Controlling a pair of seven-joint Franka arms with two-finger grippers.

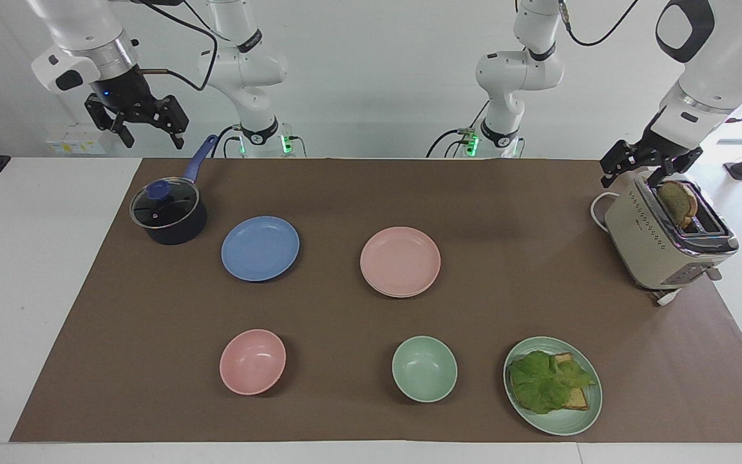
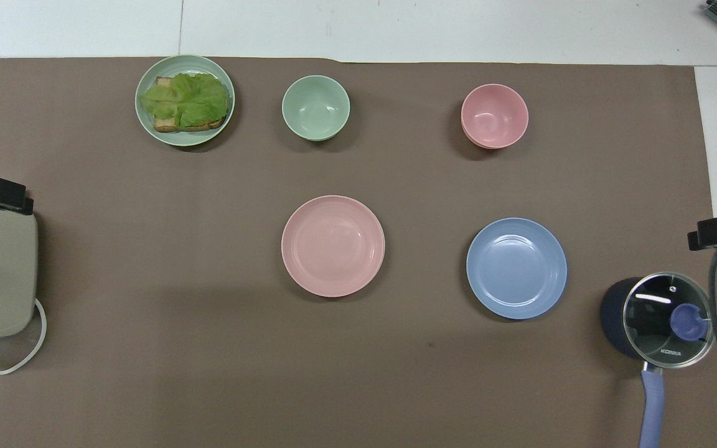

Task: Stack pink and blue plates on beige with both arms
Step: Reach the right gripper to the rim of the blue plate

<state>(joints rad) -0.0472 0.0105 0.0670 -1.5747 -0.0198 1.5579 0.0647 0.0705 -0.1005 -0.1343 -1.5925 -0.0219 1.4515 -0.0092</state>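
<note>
Both claws stand open and empty: right gripper (image 1: 144, 129) over the saucepan (image 1: 169, 215), left gripper (image 1: 640, 169) over the toaster (image 1: 664, 241). Pink plate (image 1: 400, 261) hides any beige beneath; blue plate (image 1: 260, 248) lies beside it, unstacked, so stacking looks unfinished.

Two plates (image 1: 400, 261) (image 1: 260, 248) lie side by side mid-worktop. Pot (image 1: 169, 214) stands at the right arm's end, toaster (image 1: 664, 238) at the left arm's end. Farther out: two bowls (image 1: 252, 361) (image 1: 424, 368) and a sandwich plate (image 1: 577, 419) in a row.
</note>
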